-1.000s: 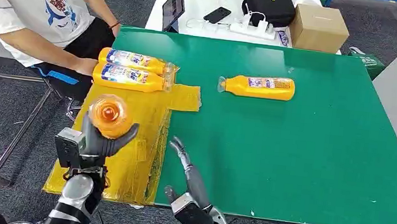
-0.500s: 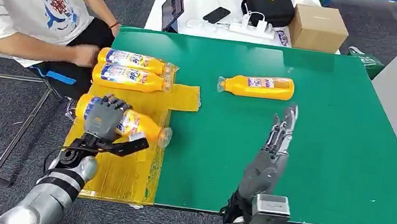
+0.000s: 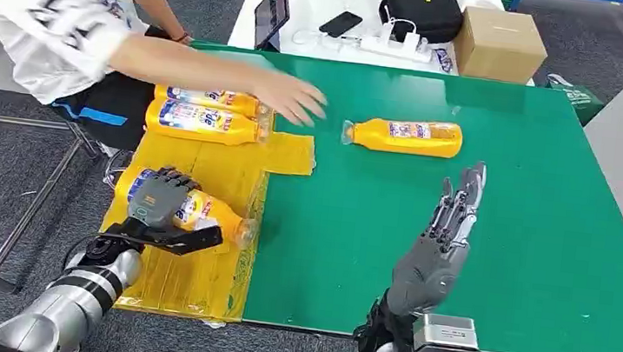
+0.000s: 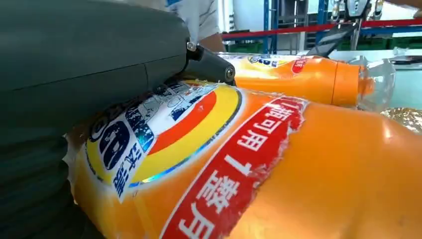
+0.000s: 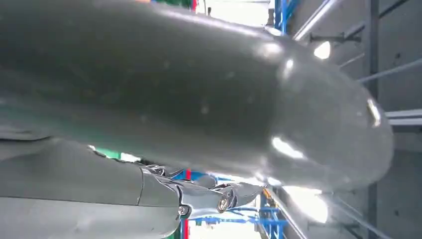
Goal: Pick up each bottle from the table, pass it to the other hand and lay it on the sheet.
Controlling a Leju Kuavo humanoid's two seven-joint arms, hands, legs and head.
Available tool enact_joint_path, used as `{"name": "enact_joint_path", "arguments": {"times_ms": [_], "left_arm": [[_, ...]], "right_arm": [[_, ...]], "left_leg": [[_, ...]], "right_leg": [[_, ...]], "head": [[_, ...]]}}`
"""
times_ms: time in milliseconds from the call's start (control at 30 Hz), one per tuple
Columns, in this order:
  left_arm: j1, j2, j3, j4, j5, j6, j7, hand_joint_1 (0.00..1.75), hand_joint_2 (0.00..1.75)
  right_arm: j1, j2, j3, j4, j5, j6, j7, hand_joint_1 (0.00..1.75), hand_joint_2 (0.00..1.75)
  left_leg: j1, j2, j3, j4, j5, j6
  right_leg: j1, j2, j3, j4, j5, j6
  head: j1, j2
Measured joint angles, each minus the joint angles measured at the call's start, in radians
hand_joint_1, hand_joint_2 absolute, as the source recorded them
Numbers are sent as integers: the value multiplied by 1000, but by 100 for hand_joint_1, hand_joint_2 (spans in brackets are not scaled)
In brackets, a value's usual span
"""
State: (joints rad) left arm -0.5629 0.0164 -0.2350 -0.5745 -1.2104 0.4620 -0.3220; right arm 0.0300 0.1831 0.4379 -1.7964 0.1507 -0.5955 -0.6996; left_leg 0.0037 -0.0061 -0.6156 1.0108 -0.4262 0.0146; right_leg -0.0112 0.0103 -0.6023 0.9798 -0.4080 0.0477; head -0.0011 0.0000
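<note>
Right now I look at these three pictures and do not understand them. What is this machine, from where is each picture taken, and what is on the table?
This is a humanoid robot with two silver arms. The wide picture comes from its head, looking down at a green table. The other two come from cameras at its wrists. The left robot hand holds an orange plastic bottle lying on a yellow plastic sheet. The right robot hand is open above the table, holding nothing. Two more orange bottles lie on the sheet, another orange bottle on the bare table. A person's hand reaches in.
</note>
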Motion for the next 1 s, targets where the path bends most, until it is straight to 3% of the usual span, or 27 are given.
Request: {"name": "enact_joint_path", "arguments": {"times_ms": [267, 300, 333, 367, 400, 567, 600, 1000], "left_arm": [[0, 2, 2, 7, 37, -42, -3, 154, 175], [0, 2, 3, 7, 37, -43, -3, 120, 175], [0, 2, 3, 7, 37, -45, -3, 2, 175], [0, 2, 3, 7, 37, -45, -3, 0, 175], [0, 2, 3, 7, 37, -46, -4, 0, 0], [4, 5, 9, 6, 113, -137, -48, 0, 0], [8, 5, 14, 5, 134, -157, -58, 0, 0], [63, 23, 35, -63, 319, -305, -140, 0, 0]], "right_arm": [[2, 3, -8, 35, -7, 55, 0, 0, 0], [2, 3, -9, 39, -7, 55, 0, 0, 0], [2, 3, -10, 41, -7, 55, 0, 0, 0], [2, 3, -12, 43, -7, 55, 0, 0, 0], [2, 5, -14, 45, -7, 55, 0, 0, 0], [3, 15, -22, 65, 7, 103, 0, 0, 0], [3, 18, -23, 73, 10, 113, 0, 0, 175], [-1, 39, -41, 160, 14, 178, 1, 0, 175]], "left_leg": [[0, -1, 3, 0, 0, 0], [0, -1, 3, 0, 0, 0], [0, -1, 4, 0, 0, 0], [0, -1, 4, 0, 0, 0], [0, -1, 4, 0, 0, 0], [0, -3, 6, 0, 0, 0], [0, -4, 7, 0, 0, 0], [0, -6, 11, -1, 0, 0]], "right_leg": [[0, 0, 3, 0, 0, 0], [0, 0, 4, 0, 0, 0], [0, 0, 4, 0, 0, 0], [0, 0, 4, 0, 0, 0], [0, 0, 5, 0, 0, 0], [0, -2, 8, 0, 0, 0], [0, -2, 8, 0, -1, 0], [0, -4, 13, 0, -2, -1]], "head": [[0, 0], [0, 0], [0, 0], [0, 0], [0, 0], [0, 0], [0, 0], [0, 0]]}}
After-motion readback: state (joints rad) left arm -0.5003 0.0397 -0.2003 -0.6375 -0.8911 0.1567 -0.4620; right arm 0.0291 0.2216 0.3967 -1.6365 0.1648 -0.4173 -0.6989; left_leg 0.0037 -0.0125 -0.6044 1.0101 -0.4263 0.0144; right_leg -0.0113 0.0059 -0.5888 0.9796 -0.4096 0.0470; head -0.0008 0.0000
